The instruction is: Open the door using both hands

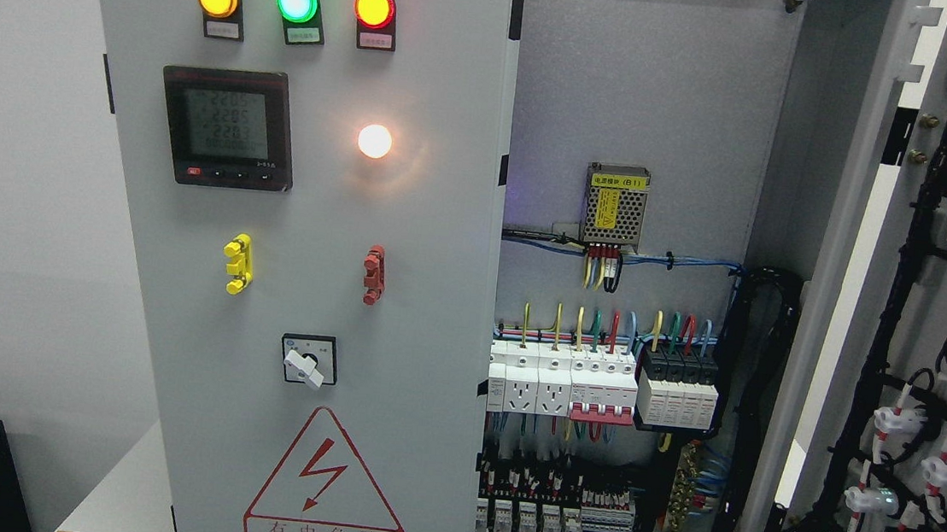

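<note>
Right door (930, 340) swung wide beside closed left door (292, 284), baring breaker row (600, 388) for access; neither hand in view, so grip state cannot be told.

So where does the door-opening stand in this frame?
Done: the right door is swung wide, its wired inside face showing, and the breakers inside the cabinet are exposed. In hand: nothing; neither hand is in view. Left: the left door with its indicator lamps looks shut.

light: even, bright, cool | glare: white lamp (375, 141) blooms on door (299, 302) | focus: sharp; right edge perhaps slightly soft, shadowed
</note>
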`<state>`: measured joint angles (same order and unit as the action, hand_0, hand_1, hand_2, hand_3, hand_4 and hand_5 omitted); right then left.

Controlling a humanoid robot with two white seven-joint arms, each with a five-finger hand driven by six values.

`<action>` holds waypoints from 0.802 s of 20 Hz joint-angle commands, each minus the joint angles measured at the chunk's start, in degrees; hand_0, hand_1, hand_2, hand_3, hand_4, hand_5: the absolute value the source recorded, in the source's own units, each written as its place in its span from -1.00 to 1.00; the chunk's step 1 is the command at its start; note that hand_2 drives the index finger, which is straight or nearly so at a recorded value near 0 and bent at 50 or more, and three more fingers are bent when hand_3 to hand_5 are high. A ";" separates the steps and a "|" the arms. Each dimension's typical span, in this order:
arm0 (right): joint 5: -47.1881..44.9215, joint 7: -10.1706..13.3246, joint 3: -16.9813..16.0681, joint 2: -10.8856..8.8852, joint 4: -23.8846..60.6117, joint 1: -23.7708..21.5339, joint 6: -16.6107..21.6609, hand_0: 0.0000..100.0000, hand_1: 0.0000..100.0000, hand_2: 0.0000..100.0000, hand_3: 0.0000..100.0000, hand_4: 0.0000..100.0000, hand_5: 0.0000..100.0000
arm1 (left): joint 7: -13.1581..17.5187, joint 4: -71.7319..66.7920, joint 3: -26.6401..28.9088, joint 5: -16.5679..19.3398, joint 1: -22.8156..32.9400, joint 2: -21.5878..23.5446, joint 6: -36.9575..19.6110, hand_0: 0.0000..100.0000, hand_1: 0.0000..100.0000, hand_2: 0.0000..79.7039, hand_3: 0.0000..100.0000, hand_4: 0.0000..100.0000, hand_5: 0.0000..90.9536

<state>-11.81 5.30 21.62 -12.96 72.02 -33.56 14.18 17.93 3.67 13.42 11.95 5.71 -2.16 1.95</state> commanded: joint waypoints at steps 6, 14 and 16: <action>-0.06 -0.12 11.07 -6.02 22.01 -1.07 0.32 -1.00 -1.00 -1.00 -1.00 -1.00 -1.00 | 0.00 0.28 0.02 -0.09 0.00 -0.04 -0.11 -1.00 -1.00 -1.00 -1.00 -0.94 -1.00; -0.06 -0.12 12.39 -5.32 27.56 0.85 1.71 -1.00 -1.00 -1.00 -1.00 -1.00 -1.00 | 0.00 0.28 0.02 -0.09 0.00 -0.04 -0.11 -1.00 -1.00 -1.00 -1.00 -0.94 -1.00; -0.06 -0.12 12.74 -5.32 27.99 1.56 3.39 -1.00 -1.00 -1.00 -1.00 -1.00 -1.00 | 0.00 0.19 0.02 -0.09 0.00 -0.04 -0.11 -1.00 -1.00 -1.00 -1.00 -0.94 -1.00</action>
<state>-11.86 5.21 30.25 -17.27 91.17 -33.28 16.10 17.94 3.87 13.44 11.87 5.71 -2.19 1.84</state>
